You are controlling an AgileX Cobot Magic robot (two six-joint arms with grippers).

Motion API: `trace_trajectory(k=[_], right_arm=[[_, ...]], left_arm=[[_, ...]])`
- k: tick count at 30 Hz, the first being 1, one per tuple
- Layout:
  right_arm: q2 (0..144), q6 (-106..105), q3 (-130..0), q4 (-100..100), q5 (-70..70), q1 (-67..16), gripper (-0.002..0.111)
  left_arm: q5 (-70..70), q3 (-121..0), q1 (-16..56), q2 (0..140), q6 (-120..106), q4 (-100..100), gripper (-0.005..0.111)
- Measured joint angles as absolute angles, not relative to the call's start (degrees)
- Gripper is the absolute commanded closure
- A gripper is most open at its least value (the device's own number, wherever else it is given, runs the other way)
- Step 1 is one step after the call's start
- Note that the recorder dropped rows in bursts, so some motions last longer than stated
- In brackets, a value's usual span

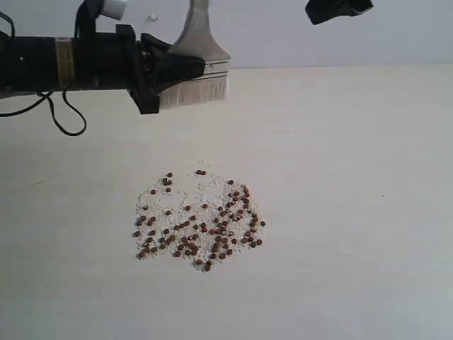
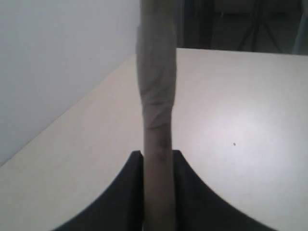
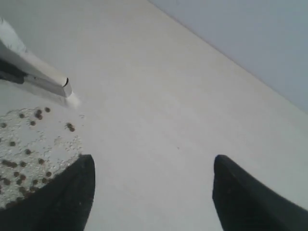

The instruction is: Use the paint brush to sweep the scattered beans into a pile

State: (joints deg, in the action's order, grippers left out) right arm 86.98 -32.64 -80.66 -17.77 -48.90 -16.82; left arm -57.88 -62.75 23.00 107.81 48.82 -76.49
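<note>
Exterior view: left gripper (image 1: 185, 69) pinches the paint brush (image 1: 195, 92) above the tabletop (image 1: 354, 177), at 12 o'clock from the beans (image 1: 202, 219). The right gripper (image 3: 154, 192) is spread, empty. Risk: a steep, fast stroke flicks beans outward instead of gathering them.

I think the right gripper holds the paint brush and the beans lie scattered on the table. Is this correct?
No: the left gripper holds the paint brush, as the exterior view shows. The beans do lie scattered on the table.
</note>
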Motion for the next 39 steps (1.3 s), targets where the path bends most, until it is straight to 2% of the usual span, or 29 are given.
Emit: trace_trajectory(k=[9,20,28,39], right_arm=[[92.61,-57.14,-80.66,-40.76,-47.78,-16.18,0.046],[96.72,-85.56,-80.66,-63.48,-56.43,-16.18,0.048],[96.99,-93.81,-80.66,-75.95,-60.67,-16.18,0.049],[103.22,-96.83,-80.66,-83.20,-61.24,-16.18,0.049]], left_arm=[[-66.51,-62.75,17.25,107.81,55.98,-79.41,0.107],[-69.03,-62.75,13.78,107.81,58.03,-82.97,0.107],[-69.03,-62.75,12.74,107.81,57.92,-83.27,0.107],[-69.03,-62.75,16.72,108.08,56.02,-83.17,0.107]])
